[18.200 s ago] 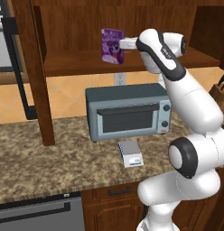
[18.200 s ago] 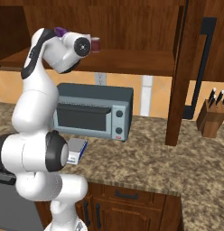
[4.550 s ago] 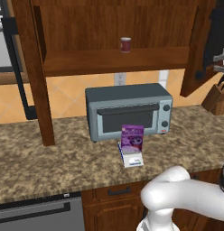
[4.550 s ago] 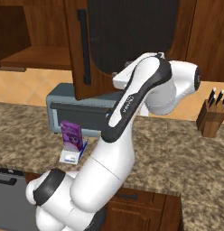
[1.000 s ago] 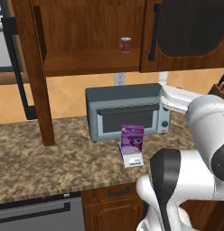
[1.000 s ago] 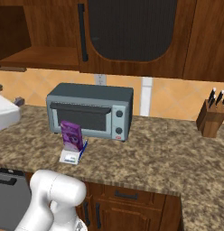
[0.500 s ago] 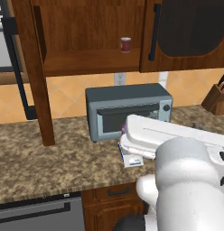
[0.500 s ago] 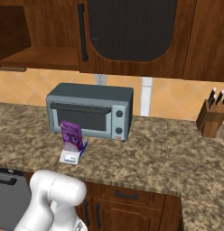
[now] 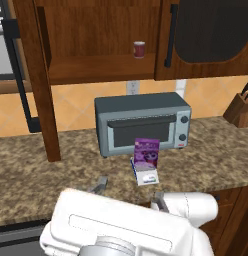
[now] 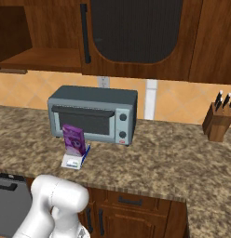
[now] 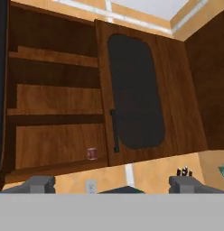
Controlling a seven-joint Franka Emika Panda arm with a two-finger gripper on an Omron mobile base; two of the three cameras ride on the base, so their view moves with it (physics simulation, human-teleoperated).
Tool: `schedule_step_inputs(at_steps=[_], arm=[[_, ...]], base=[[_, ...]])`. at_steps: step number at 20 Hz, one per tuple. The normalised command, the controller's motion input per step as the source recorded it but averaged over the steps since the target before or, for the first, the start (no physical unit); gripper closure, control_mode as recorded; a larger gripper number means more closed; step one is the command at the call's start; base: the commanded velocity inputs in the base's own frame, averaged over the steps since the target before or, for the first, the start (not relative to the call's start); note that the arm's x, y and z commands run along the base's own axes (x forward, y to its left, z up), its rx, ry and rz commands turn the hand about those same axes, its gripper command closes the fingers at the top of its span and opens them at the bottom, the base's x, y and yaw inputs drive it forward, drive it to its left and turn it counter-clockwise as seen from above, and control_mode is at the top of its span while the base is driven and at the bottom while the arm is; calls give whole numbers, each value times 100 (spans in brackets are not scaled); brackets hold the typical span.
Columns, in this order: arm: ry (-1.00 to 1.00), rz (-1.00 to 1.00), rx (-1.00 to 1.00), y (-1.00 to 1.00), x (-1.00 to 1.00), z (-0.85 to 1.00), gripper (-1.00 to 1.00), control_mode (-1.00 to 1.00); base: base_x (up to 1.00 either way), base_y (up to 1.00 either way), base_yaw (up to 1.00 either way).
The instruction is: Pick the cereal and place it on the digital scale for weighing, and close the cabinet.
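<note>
- At nine o'clock in the left base view, the cabinet has its left door swung open; a red mug stands on the shelf.
- At centre, the cereal stands upright on the digital scale, just before the toaster oven on the surface.
- At six o'clock in the hand view, the hand stands wide, empty.
- At three o'clock, the right door is shut.

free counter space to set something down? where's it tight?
Bare granite between the grey-blue toaster oven and the wooden knife block; also left of the oven toward the open cabinet door. Tight directly before the oven: purple cereal box on the white scale.
</note>
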Motion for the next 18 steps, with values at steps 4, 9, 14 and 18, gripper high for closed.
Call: schedule_step_inputs(at_steps=[4, 9, 14, 18], arm=[[-20, -17, -10, 100, 14, -36, -100, -100], [-20, -20, -2, 100, 53, -31, -100, -100], [-7, -17, -4, 83, 97, -40, -100, -100], [-8, -12, -12, 87, 100, -15, -100, -100]], base=[[0, 0, 0], [0, 0, 0], [0, 0, 0], [0, 0, 0]])
